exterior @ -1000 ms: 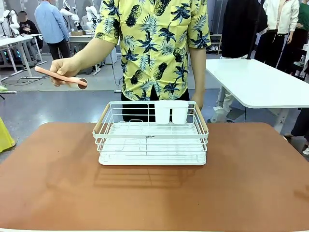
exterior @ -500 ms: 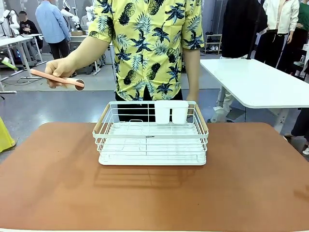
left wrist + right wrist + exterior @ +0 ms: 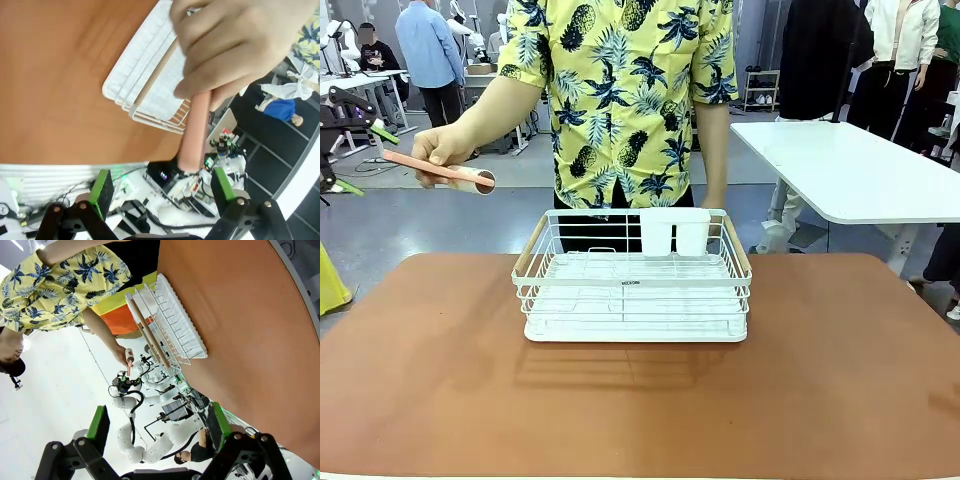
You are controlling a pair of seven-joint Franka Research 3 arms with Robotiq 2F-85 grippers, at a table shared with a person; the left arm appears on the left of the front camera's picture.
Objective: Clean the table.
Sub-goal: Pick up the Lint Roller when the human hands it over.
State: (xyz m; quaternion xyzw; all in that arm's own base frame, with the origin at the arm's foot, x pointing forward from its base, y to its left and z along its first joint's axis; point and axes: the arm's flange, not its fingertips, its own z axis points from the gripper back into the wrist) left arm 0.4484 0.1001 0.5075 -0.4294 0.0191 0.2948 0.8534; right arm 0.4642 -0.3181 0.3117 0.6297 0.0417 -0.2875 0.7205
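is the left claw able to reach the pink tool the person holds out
Probably yes: the left claw is open, the pink tool points its free end toward the gap, and the person's hand grips farther up.

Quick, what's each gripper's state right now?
Left gripper: open, empty; the person's hand holds the pink tool ahead of it.
Right gripper: open, empty.

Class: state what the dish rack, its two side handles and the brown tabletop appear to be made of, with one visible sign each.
Dish rack: thin metal wire, coated glossy white, judging by its slim straight rods. Side handles: probably bare wood, pale tan and matte. Tabletop: smooth matte reddish-brown surface, even in colour with no grain; laminate or a mat, hard to say.
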